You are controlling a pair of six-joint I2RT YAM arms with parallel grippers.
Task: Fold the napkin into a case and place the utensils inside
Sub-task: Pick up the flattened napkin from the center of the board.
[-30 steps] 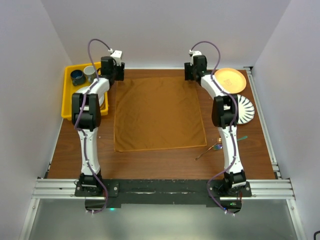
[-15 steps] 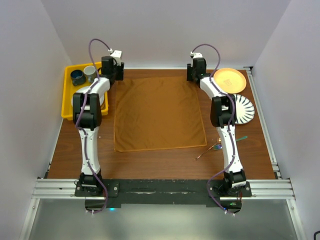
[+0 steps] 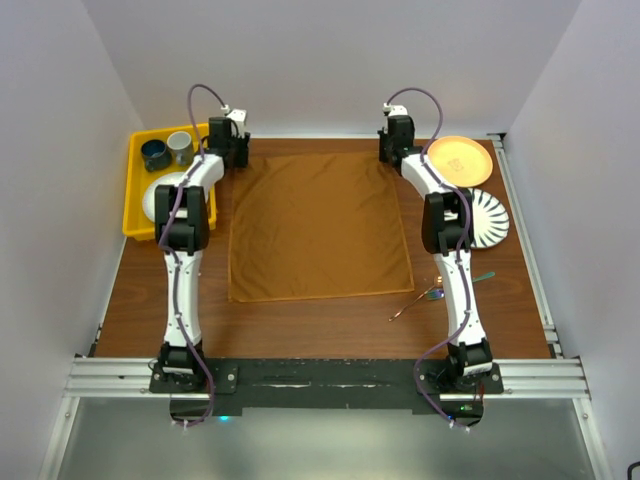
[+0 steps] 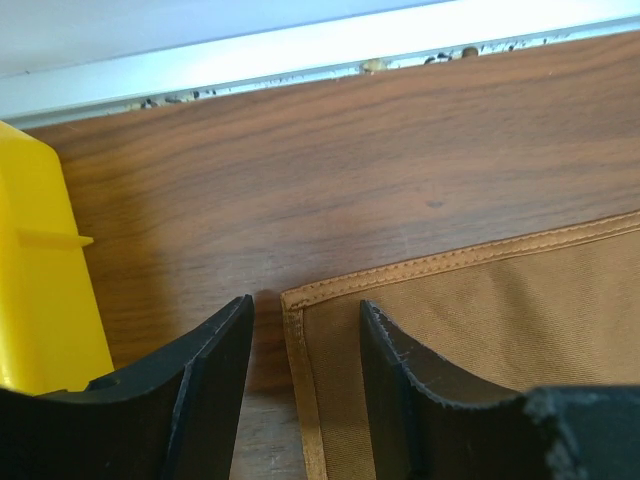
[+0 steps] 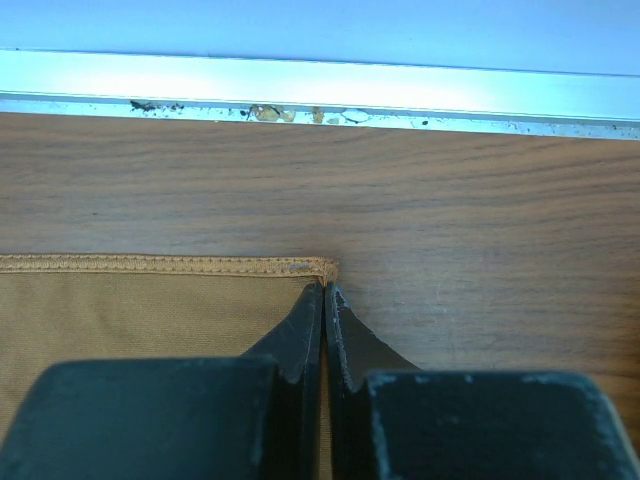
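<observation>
The rust-brown napkin [image 3: 315,225] lies flat and unfolded on the wooden table. My left gripper [image 3: 236,158] is at its far left corner. In the left wrist view this gripper [image 4: 305,310] is open, its fingers straddling the corner hem of the napkin [image 4: 500,320]. My right gripper [image 3: 389,157] is at the far right corner. In the right wrist view it [image 5: 325,290] is shut, pinching the side hem of the napkin [image 5: 150,310] just below the corner. The utensils [image 3: 430,295] lie near the right arm, off the cloth's near right corner.
A yellow bin [image 3: 135,205] at the back left holds two cups [image 3: 155,153] and a white dish [image 3: 160,195]; its wall [image 4: 40,270] is just left of my left fingers. An orange plate [image 3: 460,160] and a white fluted plate [image 3: 490,220] sit at the right. A metal rail [image 5: 320,90] runs along the far edge.
My right gripper has shut on the napkin's far right corner. My left gripper has come down at the far left corner, staying open.
</observation>
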